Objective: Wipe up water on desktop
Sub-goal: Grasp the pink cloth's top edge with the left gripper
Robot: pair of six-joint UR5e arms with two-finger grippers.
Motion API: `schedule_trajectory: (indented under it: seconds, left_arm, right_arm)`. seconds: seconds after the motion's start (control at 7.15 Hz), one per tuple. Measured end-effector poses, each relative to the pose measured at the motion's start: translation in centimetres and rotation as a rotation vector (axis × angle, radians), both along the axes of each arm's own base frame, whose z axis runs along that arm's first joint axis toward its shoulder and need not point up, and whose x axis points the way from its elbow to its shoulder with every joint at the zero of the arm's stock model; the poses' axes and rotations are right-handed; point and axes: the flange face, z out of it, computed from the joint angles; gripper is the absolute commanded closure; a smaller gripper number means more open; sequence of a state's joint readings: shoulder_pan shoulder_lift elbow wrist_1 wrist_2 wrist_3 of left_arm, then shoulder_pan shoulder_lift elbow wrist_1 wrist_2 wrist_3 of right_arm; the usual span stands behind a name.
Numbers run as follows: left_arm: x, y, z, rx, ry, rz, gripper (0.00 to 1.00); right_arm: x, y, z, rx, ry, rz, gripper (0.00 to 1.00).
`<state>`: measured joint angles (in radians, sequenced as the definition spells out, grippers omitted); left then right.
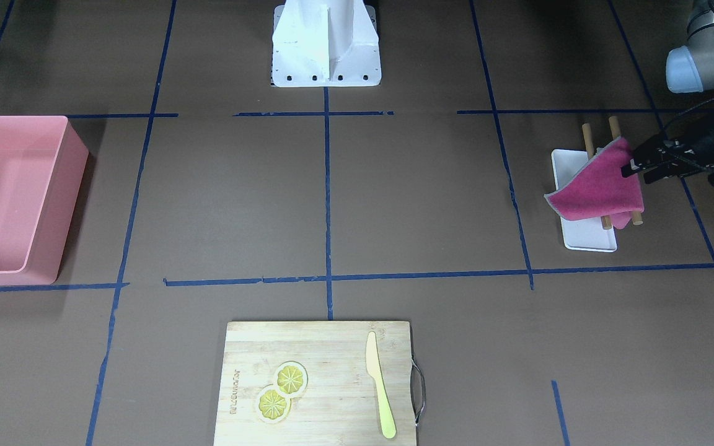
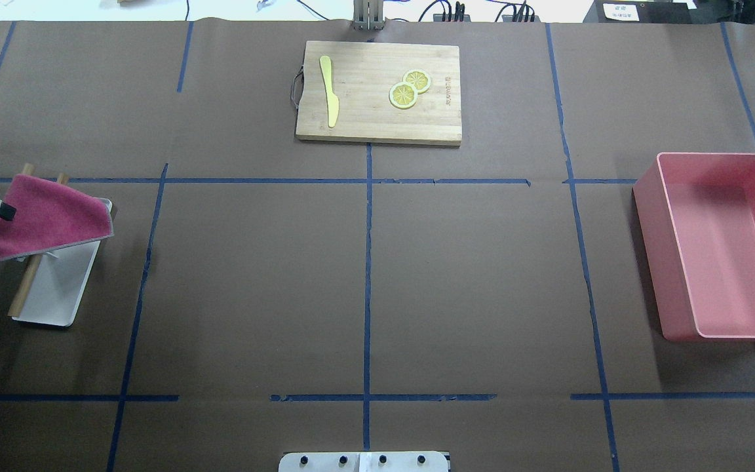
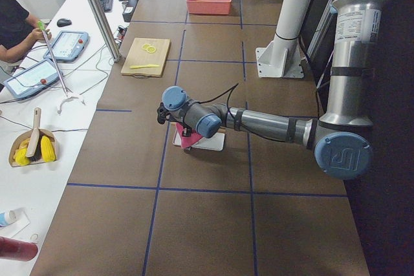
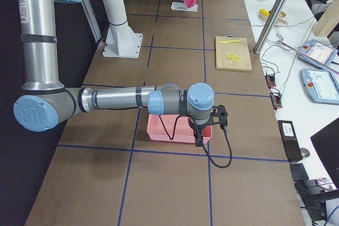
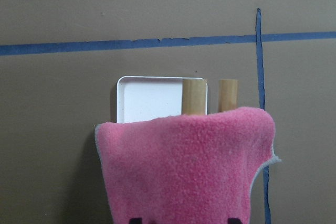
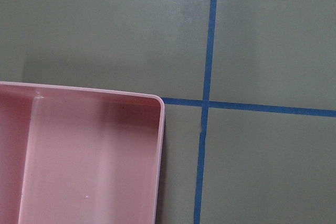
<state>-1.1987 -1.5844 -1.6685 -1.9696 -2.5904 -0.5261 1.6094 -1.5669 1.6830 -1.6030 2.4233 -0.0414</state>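
Note:
The brown desktop [image 1: 419, 198] carries a grid of blue tape lines; I see no water on it. My left gripper [image 1: 633, 167] is closing on one corner of a pink cloth [image 1: 599, 192] that hangs over two wooden rods [image 1: 587, 133] lying across a white tray [image 1: 586, 238]. In the overhead view the left gripper [image 2: 2, 210] is at the left edge with the cloth [image 2: 43, 219]. The left wrist view shows the cloth [image 5: 184, 171] hanging before the tray [image 5: 152, 98]. My right gripper [image 4: 200, 140] hangs over the pink bin; it is open.
A pink bin [image 2: 718, 242] stands at the desktop's right side and shows in the right wrist view [image 6: 79, 156]. A bamboo cutting board [image 2: 377, 111] with two lemon slices [image 2: 409, 88] and a yellow knife [image 2: 329, 88] lies at the far middle. The robot's base plate [image 2: 364, 461] is at the near edge.

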Motion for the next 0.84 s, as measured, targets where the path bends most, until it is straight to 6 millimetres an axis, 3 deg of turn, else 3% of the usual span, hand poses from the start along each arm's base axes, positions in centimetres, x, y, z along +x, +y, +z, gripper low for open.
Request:
schedule_trajectory:
  seconds: [0.42,0.84]
  left_arm:
    - [0.17,0.04,0.03,-0.001,0.000,0.004,0.68]
    - [0.19,0.05,0.02,-0.001,0.000,0.004,0.83]
  right_arm:
    - [0.04,-0.02,-0.03,0.001,-0.001,0.001,0.00]
    - [-0.01,-0.03,-0.03,0.000,-0.002,0.000,0.00]
